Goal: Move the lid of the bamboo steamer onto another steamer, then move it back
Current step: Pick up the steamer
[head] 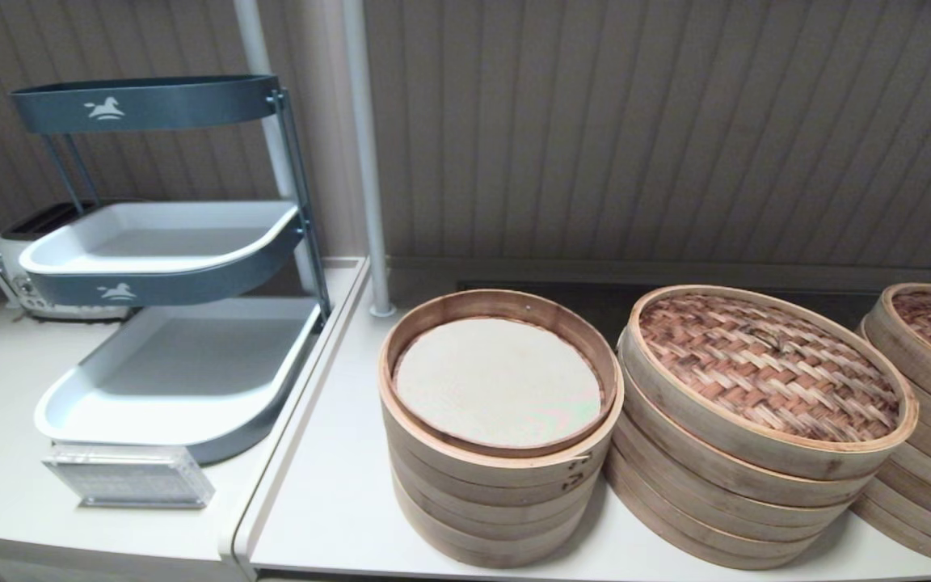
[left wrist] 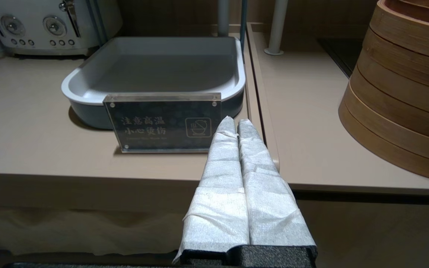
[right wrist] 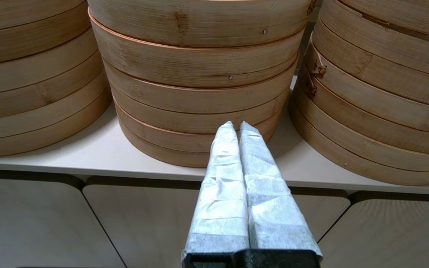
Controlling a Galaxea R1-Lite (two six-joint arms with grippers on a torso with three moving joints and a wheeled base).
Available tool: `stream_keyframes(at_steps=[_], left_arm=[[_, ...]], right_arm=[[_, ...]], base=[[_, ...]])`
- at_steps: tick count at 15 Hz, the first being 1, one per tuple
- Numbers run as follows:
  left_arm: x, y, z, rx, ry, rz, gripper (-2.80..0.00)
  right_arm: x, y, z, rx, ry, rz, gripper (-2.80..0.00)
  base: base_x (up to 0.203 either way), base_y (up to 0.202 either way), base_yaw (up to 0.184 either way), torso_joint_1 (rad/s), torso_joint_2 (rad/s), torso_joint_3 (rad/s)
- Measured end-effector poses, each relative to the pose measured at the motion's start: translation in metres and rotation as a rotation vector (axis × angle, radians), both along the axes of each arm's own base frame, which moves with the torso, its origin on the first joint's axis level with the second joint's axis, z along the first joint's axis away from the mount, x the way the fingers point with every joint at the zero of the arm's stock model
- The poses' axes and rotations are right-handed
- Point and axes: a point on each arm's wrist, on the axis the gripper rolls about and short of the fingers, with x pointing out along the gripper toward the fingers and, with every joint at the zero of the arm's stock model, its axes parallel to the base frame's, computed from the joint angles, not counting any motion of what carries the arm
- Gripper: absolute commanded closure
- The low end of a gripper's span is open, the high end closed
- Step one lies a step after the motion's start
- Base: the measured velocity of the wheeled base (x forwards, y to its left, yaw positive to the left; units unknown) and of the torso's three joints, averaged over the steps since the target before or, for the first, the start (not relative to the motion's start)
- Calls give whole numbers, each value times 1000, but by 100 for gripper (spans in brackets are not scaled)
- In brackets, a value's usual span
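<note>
The bamboo steamer lid (head: 768,368), with a pale rim, a pinkish-tan woven top and a small centre loop, lies on top of the middle stack of wide shallow tiers, the other steamer (head: 708,501). In the right wrist view only this stack's plain side bands (right wrist: 199,74) show. The taller stack (head: 498,485) to its left stands uncovered, showing its white liner (head: 498,380). My right gripper (right wrist: 236,124) is shut and empty, low in front of the counter edge, facing the middle stack. My left gripper (left wrist: 235,121) is also shut and empty, below the counter's front edge near the sign.
A third steamer stack (head: 930,404) with a darker woven lid stands at the far right. A tiered rack with a grey tray (head: 183,372) stands on the left counter, with a clear warning sign (left wrist: 162,121) in front and a toaster (left wrist: 47,26) behind. A white pole (head: 368,162) rises behind the stacks.
</note>
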Motion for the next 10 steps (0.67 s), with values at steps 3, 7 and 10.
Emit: stream_keyframes(at_steps=[3, 7, 10], left_arm=[[0, 0, 0, 0, 0, 0, 0], [0, 0, 0, 0, 0, 0, 0], [0, 0, 0, -1, 0, 0, 0]], right_arm=[[0, 0, 0, 1, 0, 0, 0], [0, 0, 0, 1, 1, 0, 0], [0, 0, 0, -4, -2, -1, 0]], base=[[0, 0, 0, 0, 0, 0], [0, 0, 0, 0, 0, 0], [0, 0, 0, 0, 0, 0]])
